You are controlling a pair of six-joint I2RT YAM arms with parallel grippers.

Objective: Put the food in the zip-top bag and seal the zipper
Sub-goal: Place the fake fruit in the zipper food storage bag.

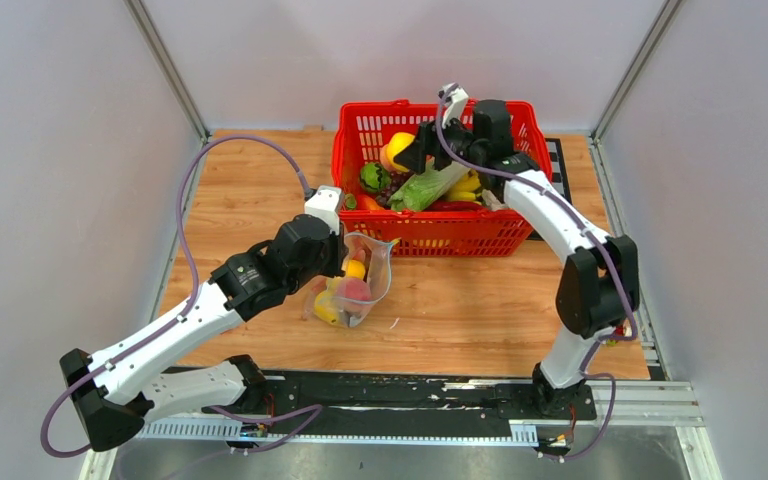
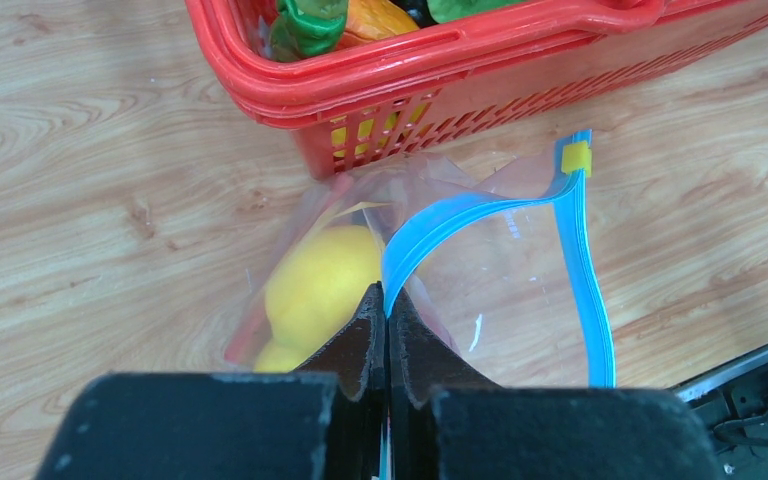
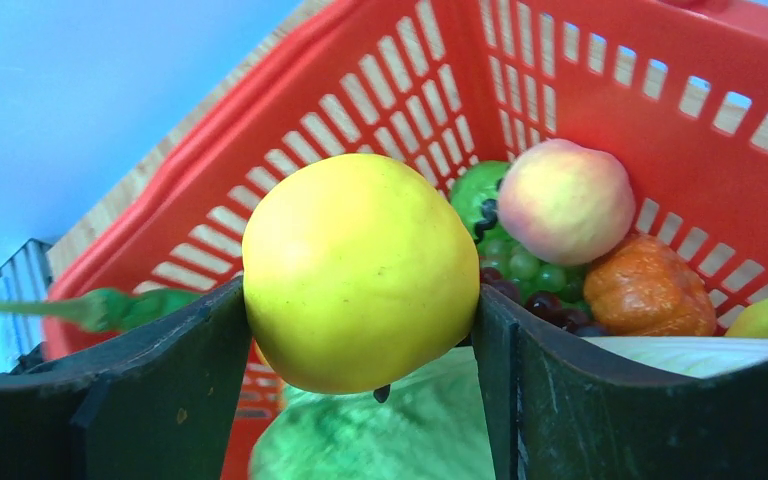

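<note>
The clear zip-top bag (image 1: 365, 280) stands open on the table in front of the red basket (image 1: 500, 235). It holds yellow fruits (image 2: 322, 285) and a pinkish piece (image 1: 356, 290). My left gripper (image 2: 387, 305) is shut on the bag's teal-blue zipper strip (image 2: 460, 215) and holds the mouth open. My right gripper (image 1: 407, 152) is shut on a yellow round fruit (image 3: 360, 270), held above the basket. Below it lie a peach (image 3: 565, 200), an orange piece (image 3: 648, 290), grapes and a banana (image 1: 467, 184).
The long green-white cabbage (image 1: 430, 185) lies across the basket under the right gripper. The basket's near wall (image 2: 440, 95) stands just behind the bag. Black rails run along the table's near edge (image 1: 410, 390).
</note>
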